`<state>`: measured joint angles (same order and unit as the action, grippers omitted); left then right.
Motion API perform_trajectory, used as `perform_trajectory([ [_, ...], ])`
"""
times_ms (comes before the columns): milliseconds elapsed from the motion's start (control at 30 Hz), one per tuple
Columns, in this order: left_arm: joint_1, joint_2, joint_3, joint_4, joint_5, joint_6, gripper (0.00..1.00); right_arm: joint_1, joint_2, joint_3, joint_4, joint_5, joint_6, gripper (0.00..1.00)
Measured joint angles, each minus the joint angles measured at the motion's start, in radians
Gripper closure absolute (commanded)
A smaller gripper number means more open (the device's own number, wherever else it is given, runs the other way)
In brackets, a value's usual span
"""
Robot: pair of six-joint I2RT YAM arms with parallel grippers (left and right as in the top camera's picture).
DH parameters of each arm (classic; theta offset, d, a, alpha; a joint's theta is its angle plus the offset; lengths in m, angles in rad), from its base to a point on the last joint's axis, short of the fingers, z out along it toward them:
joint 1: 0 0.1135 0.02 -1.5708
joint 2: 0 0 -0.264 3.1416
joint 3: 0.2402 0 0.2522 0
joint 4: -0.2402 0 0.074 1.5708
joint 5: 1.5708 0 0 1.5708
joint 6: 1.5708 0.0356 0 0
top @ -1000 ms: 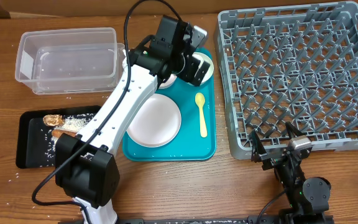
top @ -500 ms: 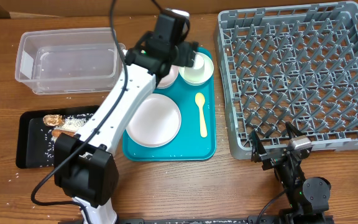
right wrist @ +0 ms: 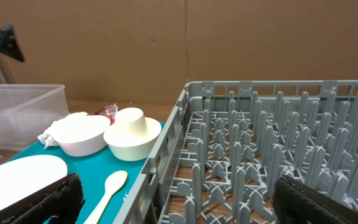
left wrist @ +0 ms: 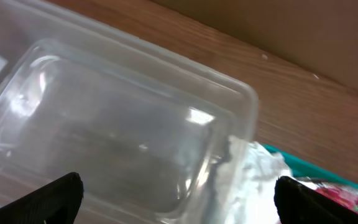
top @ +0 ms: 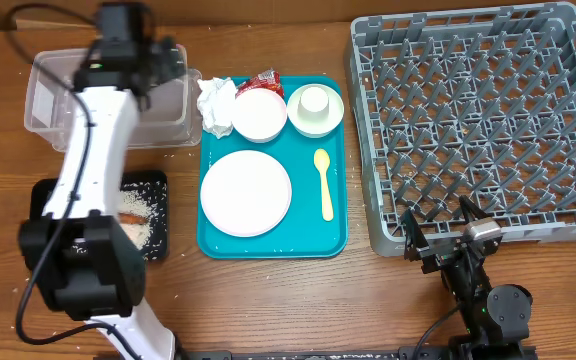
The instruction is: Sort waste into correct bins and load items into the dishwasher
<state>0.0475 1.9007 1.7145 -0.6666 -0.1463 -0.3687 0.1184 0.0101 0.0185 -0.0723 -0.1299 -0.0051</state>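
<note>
Left fingers (left wrist: 50, 200): spread wide, nothing between them. Left wrist view: clear tub (left wrist: 135, 118) lies directly below and ahead of both tips. Crumpled napkin (left wrist: 260, 167) sits just past the tub's right corner, on the teal tray (left wrist: 306, 169). Red wrapper (left wrist: 344, 194) is close to the right-hand tip. Wood counter (left wrist: 303, 87) lies beyond.

Right fingers (right wrist: 45, 200): likewise wide, holding nothing. Right wrist view: grey rack (right wrist: 260, 162) stands ahead and to the right. To the left, on the teal tray, are the yellow spoon (right wrist: 112, 185), plate (right wrist: 18, 175), one bowl (right wrist: 82, 135), and a second bowl (right wrist: 132, 148) with the cup (right wrist: 131, 119) upside down in it. All are well apart from the tips.

Overhead view: left fingers hang above the tub's right end, with the napkin near. Black tray (top: 38, 195), partly under the arm, carries rice (top: 148, 228) and brown scraps (top: 134, 212). Right fingers sit at the rack's near edge, well apart from the teal tray and its dishes.
</note>
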Motion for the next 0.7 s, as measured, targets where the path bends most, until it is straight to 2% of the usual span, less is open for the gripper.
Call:
perform_trajectory([
  [300,0.105,0.0,0.0,-0.074,0.059,-0.018,0.0,0.0,0.0,0.0,0.024,0.031,-0.003,0.0],
  [467,0.109,0.0,0.0,-0.09,0.066,-0.019,0.0,0.0,0.0,0.0,0.179,-0.004,0.013,0.0],
  [600,0.109,0.0,0.0,-0.09,0.069,-0.019,0.0,0.0,0.0,0.0,0.241,-0.067,0.033,0.0],
  [700,0.109,0.0,0.0,-0.09,0.069,-0.019,0.0,0.0,0.001,0.0,0.382,-0.109,0.06,0.0],
])
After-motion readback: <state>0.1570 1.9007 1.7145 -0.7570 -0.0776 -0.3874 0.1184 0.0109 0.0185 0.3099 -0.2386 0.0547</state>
